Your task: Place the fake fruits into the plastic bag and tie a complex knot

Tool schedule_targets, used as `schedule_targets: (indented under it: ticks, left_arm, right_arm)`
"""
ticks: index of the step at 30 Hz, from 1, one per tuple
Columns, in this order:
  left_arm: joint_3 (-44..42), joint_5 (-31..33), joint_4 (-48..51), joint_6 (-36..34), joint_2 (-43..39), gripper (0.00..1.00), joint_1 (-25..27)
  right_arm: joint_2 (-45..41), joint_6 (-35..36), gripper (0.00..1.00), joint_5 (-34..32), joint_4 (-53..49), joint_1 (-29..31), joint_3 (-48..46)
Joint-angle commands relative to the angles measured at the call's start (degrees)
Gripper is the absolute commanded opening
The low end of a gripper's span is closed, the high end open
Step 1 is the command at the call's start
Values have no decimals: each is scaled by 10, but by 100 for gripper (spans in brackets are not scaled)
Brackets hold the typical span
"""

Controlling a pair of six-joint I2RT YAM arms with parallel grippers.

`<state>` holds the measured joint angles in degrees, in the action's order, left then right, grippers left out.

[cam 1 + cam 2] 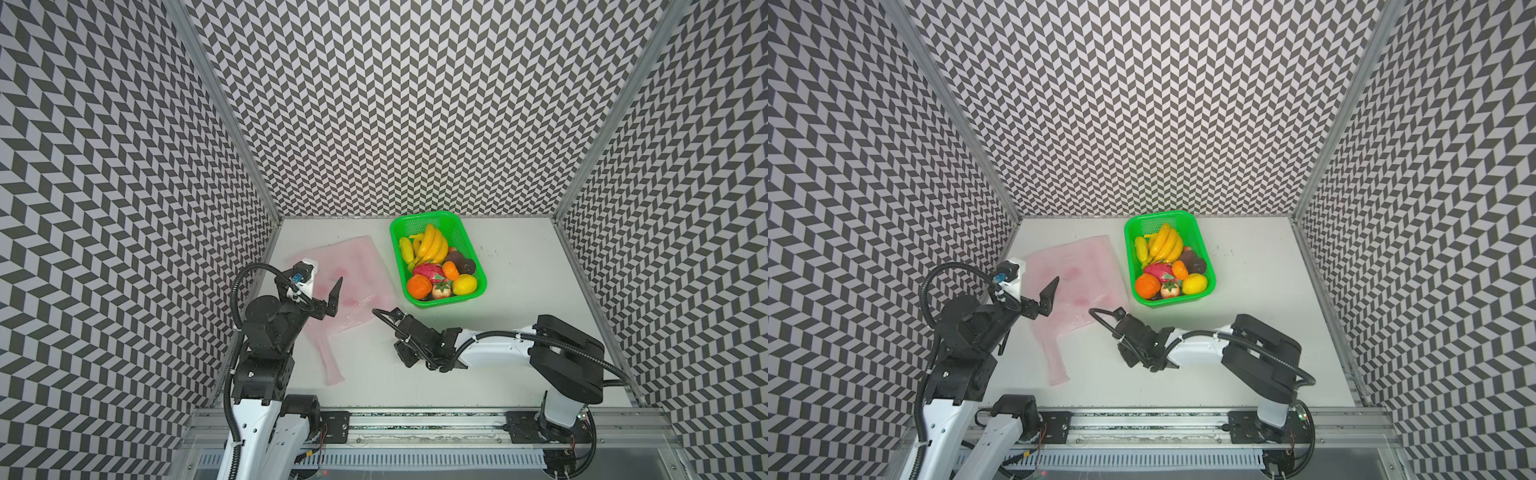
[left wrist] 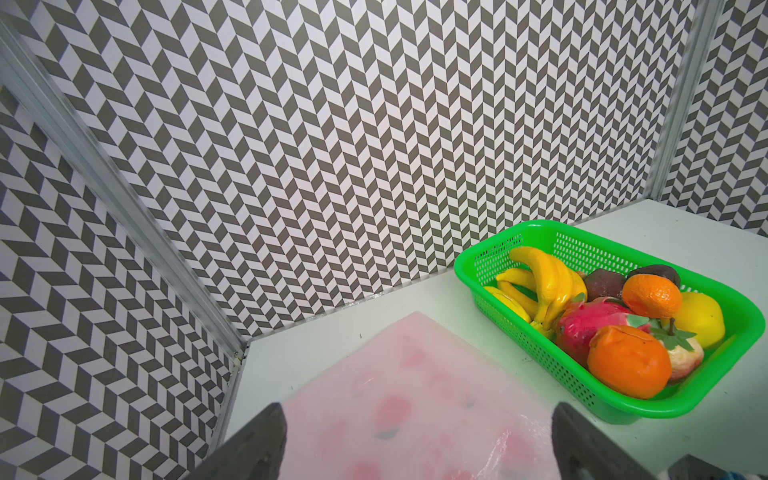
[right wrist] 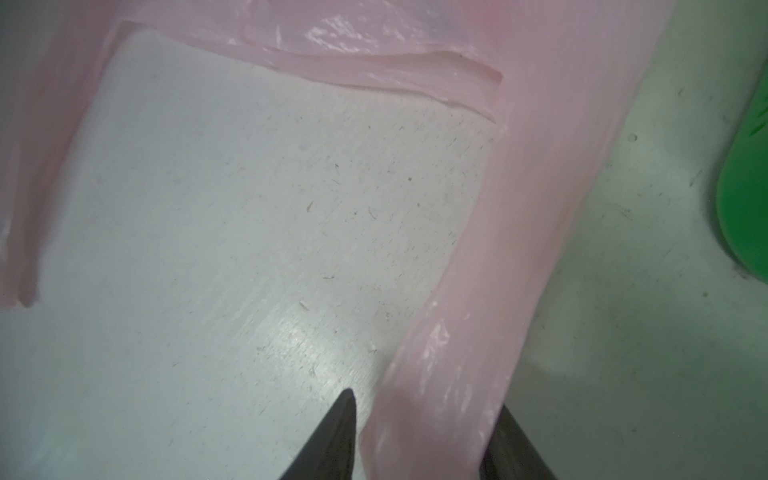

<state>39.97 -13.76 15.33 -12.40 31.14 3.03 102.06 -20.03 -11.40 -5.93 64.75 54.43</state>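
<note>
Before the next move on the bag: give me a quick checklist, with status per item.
1. Handle of the plastic bag sits between the right gripper jaws: ok.
2. Right grip closed firmly on it: not yet; whether it is closing, cannot tell.
3. Left gripper open, above the bag: ok.
4. Bag mouth opened up: not ok, the bag lies flat.
5. Fake fruits bagged: not ok, all in the green basket.

The left arm [image 1: 270, 328], lower left in both top views, and the right arm [image 1: 494, 353], lower right, pair white moulded shells with matt black joint housings; black ribbed cable conduit [image 1: 236, 295] loops along each; a bright screw head [image 1: 250, 374] marks one housing; a white camera block [image 1: 308, 274] bears a blue connector [image 1: 296, 277]; the left hand [image 2: 419, 444] and right hand [image 3: 426, 440] end in dark tapering fingers [image 3: 336, 436].
</note>
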Motion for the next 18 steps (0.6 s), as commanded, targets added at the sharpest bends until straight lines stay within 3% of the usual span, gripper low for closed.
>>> schedule_targets:
  ticks: [1, 5, 13, 18]
  left_arm:
    - [5, 2, 15, -12, -6, 99, 4]
    - [16, 12, 23, -15, -8, 99, 4]
    - [65, -14, 58, -30, -7, 97, 4]
    - [91, -58, 81, -30, 0, 95, 4]
  right_arm:
    - [-13, -6, 19, -20, 16, 2, 15]
    - [-66, 18, 0, -1, 11, 2, 9]
    - [-162, 72, 0, 59, -45, -9, 58]
    - [-197, 82, 0, 112, -89, -52, 108]
